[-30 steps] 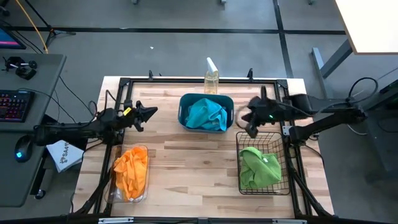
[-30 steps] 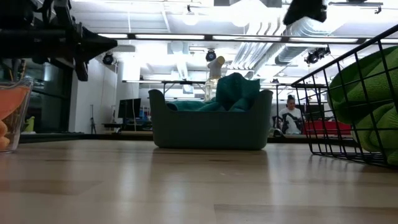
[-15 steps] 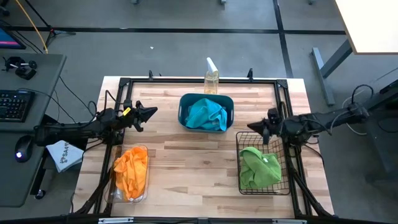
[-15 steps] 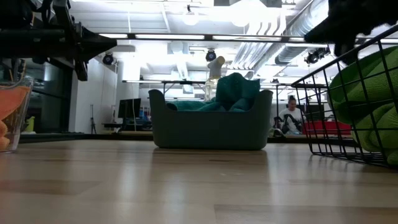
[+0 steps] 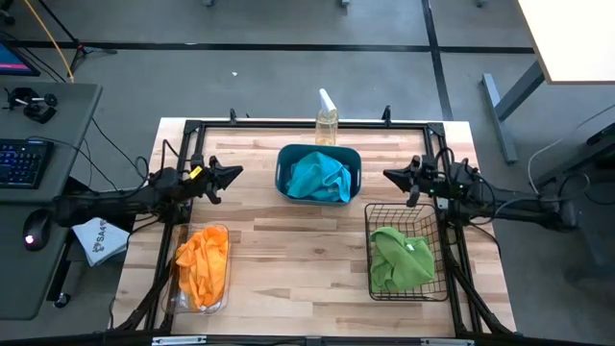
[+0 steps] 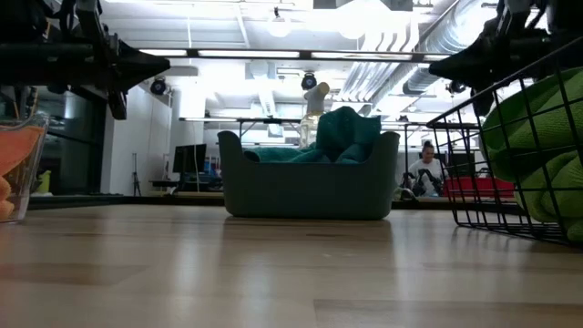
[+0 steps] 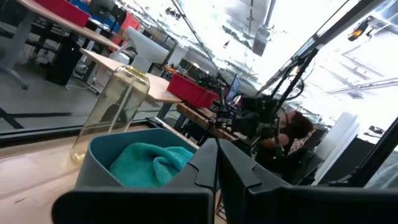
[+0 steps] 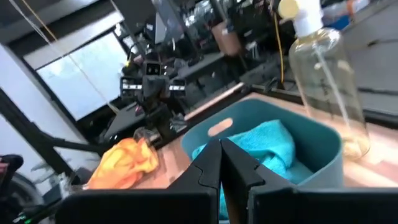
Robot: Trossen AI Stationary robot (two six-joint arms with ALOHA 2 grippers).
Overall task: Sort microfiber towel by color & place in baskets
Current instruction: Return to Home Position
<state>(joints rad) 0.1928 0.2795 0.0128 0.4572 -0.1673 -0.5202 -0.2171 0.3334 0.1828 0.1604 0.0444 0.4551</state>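
Note:
A turquoise towel [image 5: 319,176] lies in the teal tub [image 5: 284,165] at the table's far middle. An orange towel [image 5: 202,261] fills the clear bin [image 5: 223,298] at the near left. A green towel [image 5: 401,258] sits in the black wire basket [image 5: 382,213] at the near right. My left gripper [image 5: 237,173] hovers shut and level, left of the tub and pointing at it [image 7: 216,148]. My right gripper [image 5: 388,176] hovers shut and level, right of the tub, over the wire basket's far edge [image 8: 221,145]. Neither has anything between its fingers.
A clear spray bottle [image 5: 327,121] stands at the far edge behind the tub. A black frame [image 5: 288,125] rims the table. Bare wood [image 5: 298,259] lies between the bin and the wire basket. A person [image 6: 424,169] sits in the room beyond.
My right arm has drawn back toward the table's right edge and come down. Its gripper has tipped from pointing downward to level beside the tub, and it has stayed shut. The towels and baskets have not moved.

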